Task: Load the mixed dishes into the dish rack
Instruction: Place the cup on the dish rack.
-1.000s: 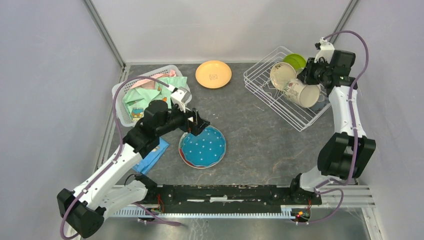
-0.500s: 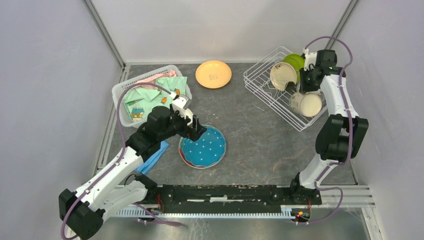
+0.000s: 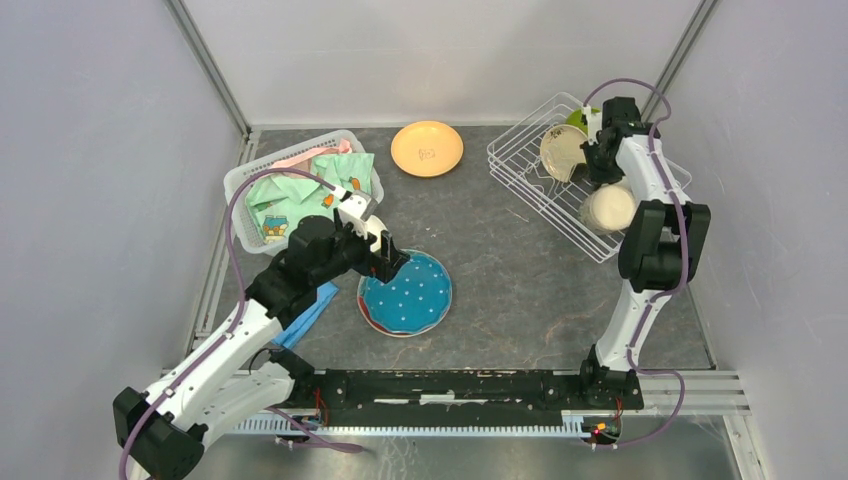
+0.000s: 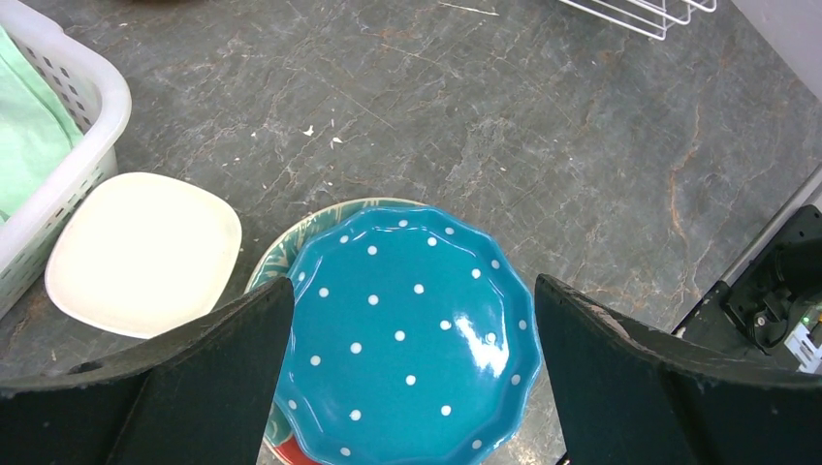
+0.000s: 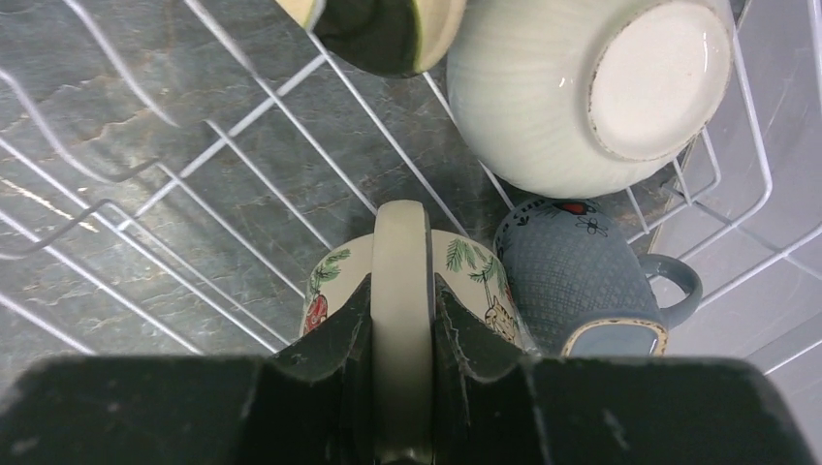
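My left gripper (image 4: 412,286) hangs open just above the blue white-dotted plate (image 4: 407,358), one finger over each side of it; in the top view this gripper (image 3: 388,263) is over that plate's (image 3: 412,295) left rim. The blue plate lies on a stack showing a teal rim and a red edge (image 4: 291,450). A cream plate (image 4: 145,252) lies to its left. My right gripper (image 5: 402,320) is shut on the handle of a beige painted mug (image 5: 475,266), held low inside the dish rack (image 3: 520,175). An orange plate (image 3: 427,148) lies at the back.
In the rack sit a white bowl (image 5: 582,92), a grey-blue mug (image 5: 567,281) right of the held mug, and a green dish (image 3: 578,118). A white basket of clothes (image 3: 300,185) stands back left. A blue cloth (image 3: 305,315) lies left of the stack.
The right arm has swung back over the rack and brought the beige mug down among the dishes. The left gripper has shifted slightly nearer over the blue plate, still open.
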You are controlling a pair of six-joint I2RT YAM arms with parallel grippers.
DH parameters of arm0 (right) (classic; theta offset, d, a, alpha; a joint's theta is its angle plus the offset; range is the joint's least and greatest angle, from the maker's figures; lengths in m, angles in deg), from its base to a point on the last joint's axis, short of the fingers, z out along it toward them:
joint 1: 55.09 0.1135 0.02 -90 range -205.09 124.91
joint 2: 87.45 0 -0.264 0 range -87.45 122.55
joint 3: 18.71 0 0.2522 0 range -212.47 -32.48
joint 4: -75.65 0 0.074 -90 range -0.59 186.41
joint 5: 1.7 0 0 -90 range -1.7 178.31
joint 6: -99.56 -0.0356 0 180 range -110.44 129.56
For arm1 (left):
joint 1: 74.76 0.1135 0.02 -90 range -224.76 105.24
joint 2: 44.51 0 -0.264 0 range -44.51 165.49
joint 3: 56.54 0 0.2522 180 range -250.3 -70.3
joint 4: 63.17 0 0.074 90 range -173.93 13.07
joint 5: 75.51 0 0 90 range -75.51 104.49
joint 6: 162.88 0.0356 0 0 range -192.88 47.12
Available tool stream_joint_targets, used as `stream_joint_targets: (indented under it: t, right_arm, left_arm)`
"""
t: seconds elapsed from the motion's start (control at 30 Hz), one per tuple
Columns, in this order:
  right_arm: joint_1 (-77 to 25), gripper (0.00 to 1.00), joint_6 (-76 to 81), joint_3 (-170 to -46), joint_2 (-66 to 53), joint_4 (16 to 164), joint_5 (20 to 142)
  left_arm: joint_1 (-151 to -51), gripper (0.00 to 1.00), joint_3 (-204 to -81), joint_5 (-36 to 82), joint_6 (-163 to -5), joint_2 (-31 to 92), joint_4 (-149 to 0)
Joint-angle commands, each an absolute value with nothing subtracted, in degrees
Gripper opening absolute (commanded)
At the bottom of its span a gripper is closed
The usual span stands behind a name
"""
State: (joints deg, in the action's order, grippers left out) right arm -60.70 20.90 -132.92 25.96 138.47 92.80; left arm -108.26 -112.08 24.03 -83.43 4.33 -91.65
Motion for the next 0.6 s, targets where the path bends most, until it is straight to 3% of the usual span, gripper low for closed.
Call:
stream_joint_targets:
  t: [0.0, 0.07, 0.2, 0.37, 0.57]
  right_arm:
    - [-60.8, 0.03, 19.8, -134.2, 27.7, 137.1, 97.2]
    - [-60.8, 0.13, 19.1, -134.2, 28.2, 136.7, 99.2]
    - [-61.3, 0.19, 17.8, -135.0, 28.1, 135.2, 98.2]
    - [-61.5, 0.39, 17.0, -136.2, 27.8, 132.8, 96.3]
    - [-62.0, 0.48, 17.8, -139.1, 27.7, 133.5, 94.8]
  left_arm:
    - [-108.2, 1.0, -112.2, 23.4, -80.1, 4.1, -91.0]
    - [-108.2, 1.0, -112.3, 23.0, -79.9, 4.1, -91.4]
    - [-108.2, 1.0, -112.1, 22.1, -79.7, 3.5, -91.5]
    - [-108.3, 1.0, -112.1, 22.0, -79.7, 3.5, -91.6]
    - [-108.2, 1.0, -112.0, 21.9, -79.7, 3.2, -91.8]
